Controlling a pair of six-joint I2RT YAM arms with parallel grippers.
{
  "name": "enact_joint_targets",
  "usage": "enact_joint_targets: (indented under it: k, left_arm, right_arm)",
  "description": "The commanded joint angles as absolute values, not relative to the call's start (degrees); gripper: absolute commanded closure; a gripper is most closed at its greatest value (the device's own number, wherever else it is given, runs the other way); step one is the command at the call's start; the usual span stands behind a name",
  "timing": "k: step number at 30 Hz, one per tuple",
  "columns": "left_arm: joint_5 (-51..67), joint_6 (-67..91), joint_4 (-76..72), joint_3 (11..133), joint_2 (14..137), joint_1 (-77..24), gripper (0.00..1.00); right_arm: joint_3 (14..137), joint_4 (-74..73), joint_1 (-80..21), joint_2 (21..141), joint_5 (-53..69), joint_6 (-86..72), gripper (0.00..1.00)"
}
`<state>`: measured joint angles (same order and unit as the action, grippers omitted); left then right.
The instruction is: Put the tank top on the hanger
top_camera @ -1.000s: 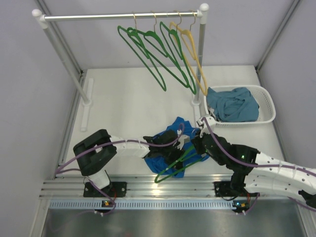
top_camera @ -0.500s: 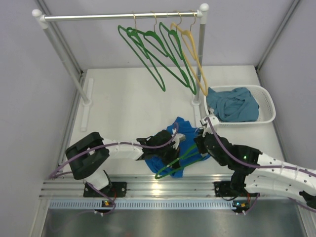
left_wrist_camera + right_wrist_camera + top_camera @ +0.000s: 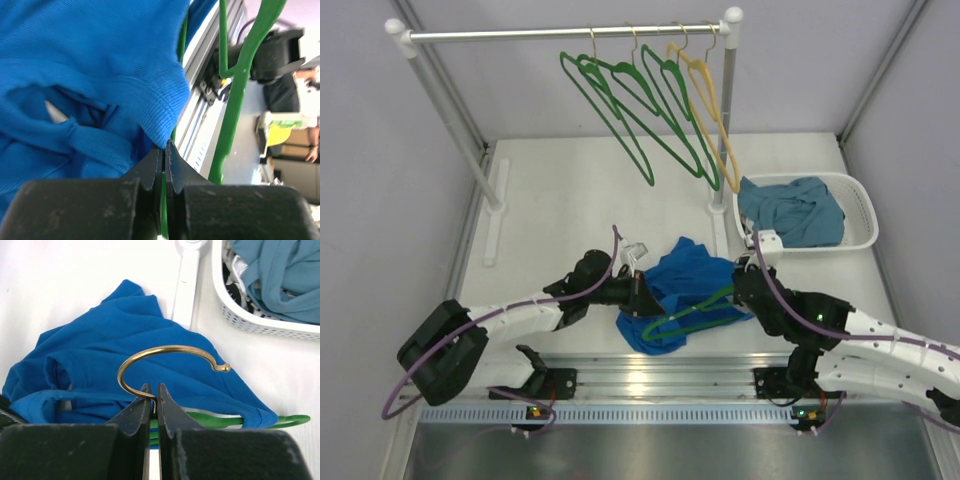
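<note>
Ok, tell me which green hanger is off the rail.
The hanger lying in the blue tank top, its brass hook pinched by the right fingers. The other green hangers hang on the rail.

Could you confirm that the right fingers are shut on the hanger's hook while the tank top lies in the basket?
Not quite. The tank top lies on the table, not in the basket, which holds a teal garment; the top view shows this. The right fingers are indeed shut on the hook of the hanger.
</note>
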<state>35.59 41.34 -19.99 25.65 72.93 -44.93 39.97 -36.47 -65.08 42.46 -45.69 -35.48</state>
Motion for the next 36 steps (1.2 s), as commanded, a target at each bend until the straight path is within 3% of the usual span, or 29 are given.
enact_joint_targets:
  k: [1,17,36]
  left_arm:
    - [39.11,43.07,-25.15,23.82,68.66,-42.55,1.0]
    - [35.68,44.47,-14.42,18.72,54.41,-39.38,1.0]
    - [41.65,47.63,-10.53,19.34,47.81,-38.94,1.0]
  right_arm:
    - [43.77,-39.63,-63.2,42.28,-50.27,-36.83,1.0]
    - [46.32,-40.17,-50.19,41.84,-46.85,-32.61,1.0]
    - [47.2,-39.02,-45.97,43.33,-45.62,-31.38,1.0]
